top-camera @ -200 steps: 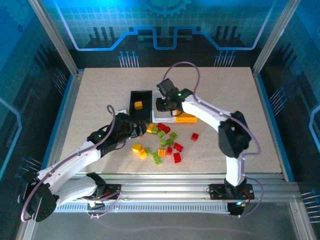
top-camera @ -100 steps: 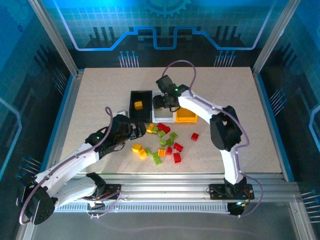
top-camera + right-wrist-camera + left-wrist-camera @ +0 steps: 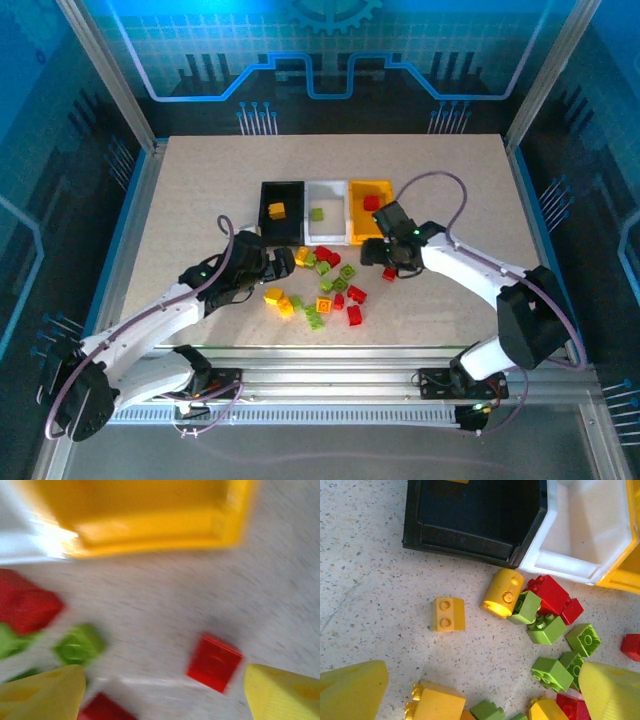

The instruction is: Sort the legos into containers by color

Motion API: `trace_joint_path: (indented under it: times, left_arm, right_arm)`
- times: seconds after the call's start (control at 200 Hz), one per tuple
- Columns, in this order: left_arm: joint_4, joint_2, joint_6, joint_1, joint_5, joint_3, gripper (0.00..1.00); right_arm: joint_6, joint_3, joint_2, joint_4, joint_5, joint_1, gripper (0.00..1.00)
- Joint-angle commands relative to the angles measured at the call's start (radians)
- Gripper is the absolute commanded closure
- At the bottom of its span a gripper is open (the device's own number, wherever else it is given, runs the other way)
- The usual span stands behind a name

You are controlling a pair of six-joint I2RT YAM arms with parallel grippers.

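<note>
Three containers stand in a row: a black bin (image 3: 281, 190) with a yellow lego (image 3: 276, 210) in it, a white bin (image 3: 327, 235) holding a green one (image 3: 316, 214), and a yellow bin (image 3: 370, 237) holding a red one (image 3: 371, 203). Loose red, yellow and green legos (image 3: 322, 288) lie in front of them. My left gripper (image 3: 288, 262) hangs open at the pile's left end. Between its yellow fingers (image 3: 350, 690) lie yellow, green and red legos, with a yellow lego (image 3: 448, 614) beyond. My right gripper (image 3: 383, 258) is open over a lone red lego (image 3: 214, 662), which lies near its right finger (image 3: 282, 695).
The bins' near walls sit just beyond both grippers: the black bin (image 3: 470, 535), the white bin (image 3: 560, 562), and the yellow bin (image 3: 150, 535). Metal rails and blue panels frame the table (image 3: 200, 170). Bare table lies to the left, right and behind the bins.
My right arm swung from above the white bin back to the front right and its jaws opened. A green lego now lies in the white bin. The left arm barely shifted.
</note>
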Motion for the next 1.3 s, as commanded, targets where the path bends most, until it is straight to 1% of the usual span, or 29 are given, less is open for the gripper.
trace_joint_path:
  times: [0.0,0.095,0.2,0.34,0.405,0.535,0.675,0.795,0.926,1.026,1.121,1.296]
  left_arm:
    - [0.036,0.012,-0.015,0.0,0.023,-0.015,0.01]
    - [0.037,0.023,-0.015,0.0,0.025,-0.014,0.01]
    - [0.033,0.026,-0.015,0.0,0.027,-0.014,0.01]
    - [0.033,0.027,-0.015,0.0,0.025,-0.018,0.01]
    - [0.033,0.029,-0.014,0.0,0.023,-0.019,0.01]
    - [0.032,0.03,-0.012,0.0,0.023,-0.015,0.01]
    - [0.031,0.032,-0.009,-0.001,0.021,-0.01,0.01]
    - [0.024,0.032,-0.009,0.0,0.025,-0.002,0.01]
    - [0.01,0.031,-0.006,-0.001,0.03,0.015,0.01]
    - [0.008,0.033,-0.005,0.0,0.035,0.022,0.01]
    - [0.007,0.038,-0.008,-0.001,0.04,0.025,0.01]
    - [-0.022,0.052,-0.014,0.0,0.048,0.037,0.01]
  right_arm:
    - [0.06,-0.037,0.001,0.021,-0.001,-0.044,0.16]
    - [0.055,-0.027,0.054,0.044,-0.008,-0.054,0.17]
    - [0.059,-0.003,0.112,0.049,-0.003,-0.06,0.21]
    - [0.07,0.003,0.168,0.05,-0.004,-0.062,0.3]
    - [0.071,0.004,0.185,0.047,-0.001,-0.062,0.37]
    - [0.066,-0.005,0.182,0.05,-0.005,-0.062,0.49]
    - [0.048,-0.002,0.169,0.038,-0.017,-0.062,0.59]
    - [0.009,0.024,0.112,0.022,-0.013,-0.054,0.65]
    - [-0.068,0.089,0.025,0.006,0.005,-0.033,0.66]
    - [-0.109,0.175,0.026,0.003,0.037,-0.03,0.65]
    - [-0.134,0.281,0.094,0.004,0.075,-0.035,0.64]
    - [-0.163,0.464,0.281,0.015,0.143,-0.052,0.61]
